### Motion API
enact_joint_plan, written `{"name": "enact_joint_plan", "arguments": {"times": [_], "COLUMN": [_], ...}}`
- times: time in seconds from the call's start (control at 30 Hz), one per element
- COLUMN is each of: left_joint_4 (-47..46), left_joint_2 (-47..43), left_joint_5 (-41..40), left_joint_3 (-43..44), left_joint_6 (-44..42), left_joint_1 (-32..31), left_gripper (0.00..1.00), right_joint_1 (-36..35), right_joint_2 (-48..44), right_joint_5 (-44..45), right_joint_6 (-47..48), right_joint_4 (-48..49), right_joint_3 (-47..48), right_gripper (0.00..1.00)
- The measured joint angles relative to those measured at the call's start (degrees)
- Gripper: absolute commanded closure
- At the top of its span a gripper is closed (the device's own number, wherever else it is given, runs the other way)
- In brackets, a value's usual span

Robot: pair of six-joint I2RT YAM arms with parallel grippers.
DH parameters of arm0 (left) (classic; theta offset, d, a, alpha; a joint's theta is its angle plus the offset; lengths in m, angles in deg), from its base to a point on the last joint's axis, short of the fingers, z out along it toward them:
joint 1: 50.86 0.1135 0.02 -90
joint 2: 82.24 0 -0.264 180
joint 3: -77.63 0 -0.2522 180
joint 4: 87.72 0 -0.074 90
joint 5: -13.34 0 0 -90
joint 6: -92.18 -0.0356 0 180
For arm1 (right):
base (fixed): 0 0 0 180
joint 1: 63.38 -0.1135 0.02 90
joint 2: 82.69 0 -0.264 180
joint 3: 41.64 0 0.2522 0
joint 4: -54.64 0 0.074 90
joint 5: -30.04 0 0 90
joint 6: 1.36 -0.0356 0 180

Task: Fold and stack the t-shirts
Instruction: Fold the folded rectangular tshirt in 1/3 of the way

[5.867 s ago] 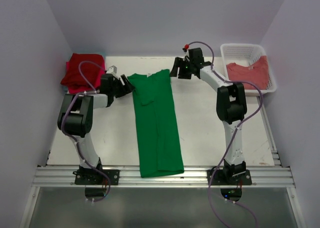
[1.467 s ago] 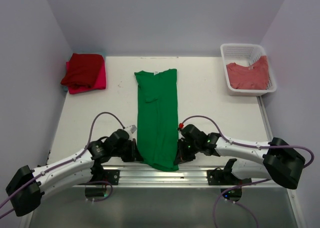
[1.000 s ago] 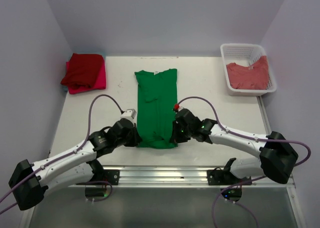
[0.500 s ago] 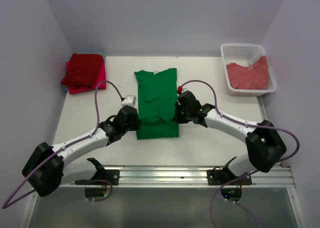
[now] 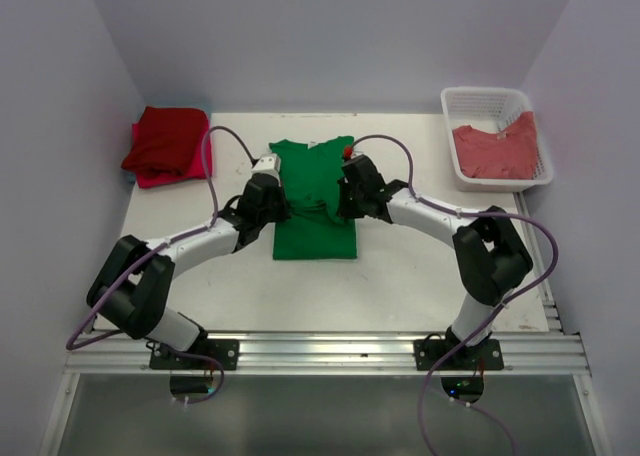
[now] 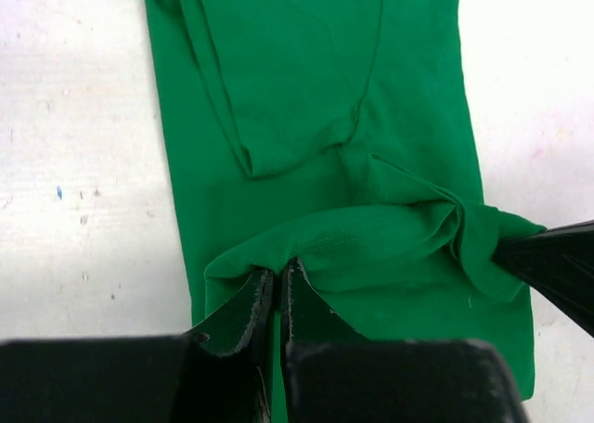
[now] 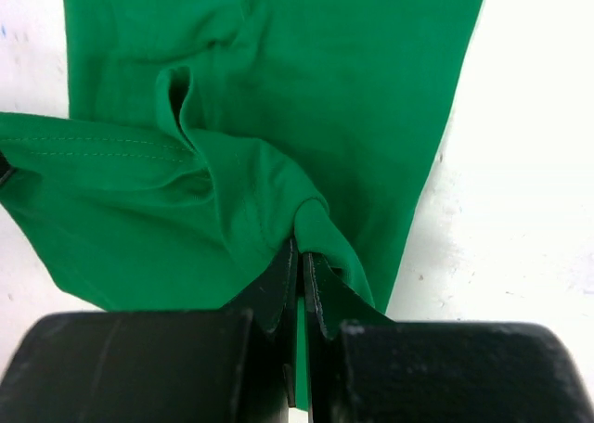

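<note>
From above, we see the green t-shirt (image 5: 314, 238) lying in the middle of the tabletop (image 5: 430, 266). Its near end is lifted and carried over the rest, and its collar end points away from the arm bases. The left hand (image 5: 281, 209) is at the shirt's left edge and the right hand (image 5: 345, 202) is at its right edge, each closed on the raised hem. A folded pile of red and pink t-shirts (image 5: 168, 144) sits in the far left corner, well apart from the green one. In the far right corner stands a white basket (image 5: 482, 95) with a salmon t-shirt (image 5: 495, 152) lying inside it.

From the left wrist, we see the left hand (image 6: 278, 293) pinched tight on the hem of the green t-shirt (image 6: 316, 117). The lifted hem runs across to the right, where the dark tip of the right hand (image 6: 555, 263) grips a bunched corner. Beyond the hem the shirt lies flat on the tabletop (image 6: 74, 163), with a sleeve folded inward.

From the right wrist, we see the right hand (image 7: 300, 273) clamped on a gathered knot of the green t-shirt (image 7: 353, 70). The stitched hem stretches away to the left, and the bare tabletop (image 7: 529, 145) shows on the right.
</note>
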Motion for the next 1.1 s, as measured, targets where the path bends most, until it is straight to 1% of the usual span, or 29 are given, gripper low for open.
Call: {"name": "enact_joint_plan", "arguments": {"times": [0.13,0.5,0.53,0.57,0.6,0.63,0.67,0.7,0.73,0.8,0.87,1.0,1.07,1.1], "left_joint_4": [-0.9,-1.4,-1.6,-2.0,-2.4,-2.7,-3.4,-4.0,-4.3,-5.2,-6.2,-7.9,-9.5,-10.0], "left_joint_2": [1.3,3.1,3.5,4.1,4.7,5.6,6.7,7.6,8.5,9.6,9.2,4.3,0.7,-0.8], "left_joint_5": [1.5,3.8,4.0,4.2,4.2,4.5,5.0,5.3,5.8,6.5,6.5,6.9,8.3,9.0], "left_joint_3": [1.9,2.1,2.1,2.2,2.4,3.1,4.0,5.2,7.0,11.4,13.6,14.2,12.3,11.2], "left_joint_6": [-0.8,-0.9,-0.9,-1.1,-1.4,-1.7,-2.1,-1.8,-1.7,-1.7,-1.7,-1.7,-1.7,-1.7], "left_joint_1": [1.4,2.8,2.9,3.2,3.4,3.9,4.7,5.9,7.3,10.5,13.0,14.4,14.2,14.1], "left_gripper": [1.00,1.00,0.96,0.61,0.36,0.06,0.00,0.00,0.00,0.00,0.00,0.00,0.00,0.00], "right_joint_1": [0.1,1.1,1.3,1.6,2.2,2.9,4.0,4.9,6.5,8.5,10.4,10.8,10.4,10.2], "right_joint_2": [0.1,1.3,1.4,1.6,1.9,2.7,4.0,5.1,7.2,9.9,11.0,8.7,6.3,5.0], "right_joint_5": [1.4,2.8,3.0,3.3,3.9,4.4,5.1,5.7,6.6,8.0,9.2,10.2,10.0,9.6], "right_joint_6": [0.0,0.0,-0.3,-0.7,-1.5,-2.8,-3.6,-4.1,-5.1,-5.8,-6.3,-6.3,-6.1,-5.9], "right_joint_4": [0.0,-0.2,-0.2,-0.1,-0.2,-0.4,-0.7,-0.6,-1.0,-0.8,0.2,3.9,5.5,6.1], "right_joint_3": [1.7,2.1,2.1,2.1,2.4,3.2,4.7,6.1,9.1,13.5,16.0,13.7,10.4,8.9], "right_gripper": [1.00,1.00,1.00,0.88,0.58,0.44,0.33,0.24,0.12,0.09,0.08,0.08,0.12,0.18]}}
